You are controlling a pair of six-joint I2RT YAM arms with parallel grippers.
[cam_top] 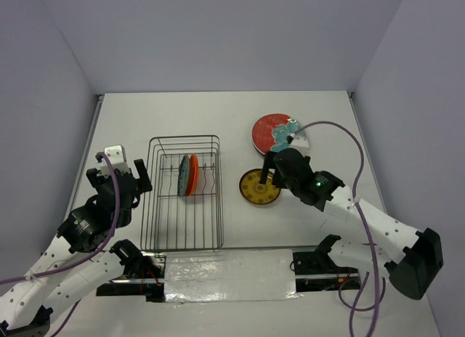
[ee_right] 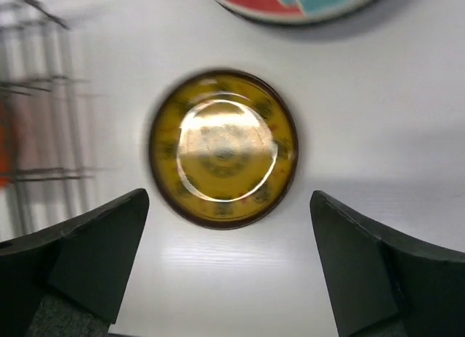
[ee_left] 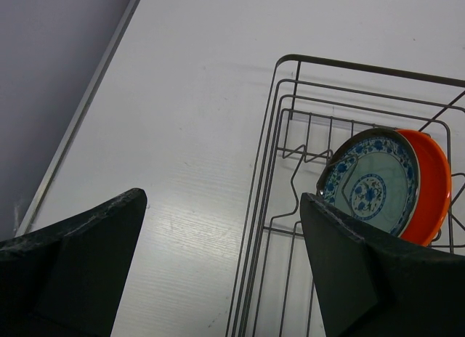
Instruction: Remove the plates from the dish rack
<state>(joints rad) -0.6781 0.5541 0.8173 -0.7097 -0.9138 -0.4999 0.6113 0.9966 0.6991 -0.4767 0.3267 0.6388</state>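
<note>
The grey wire dish rack (cam_top: 184,195) stands left of centre. In it a teal plate and an orange plate stand on edge, also in the left wrist view (ee_left: 385,184). A small yellow plate (cam_top: 259,187) lies flat on the table right of the rack, also below my right gripper (ee_right: 223,148). A red plate with teal flowers (cam_top: 276,134) lies flat behind it. My left gripper (ee_left: 221,268) is open and empty just left of the rack. My right gripper (ee_right: 229,261) is open and empty, just above the yellow plate.
Grey walls enclose the white table (cam_top: 182,119) on three sides. A strip of shiny tape (cam_top: 229,275) runs along the near edge between the arm bases. The right arm's purple cable (cam_top: 356,155) loops over the right side.
</note>
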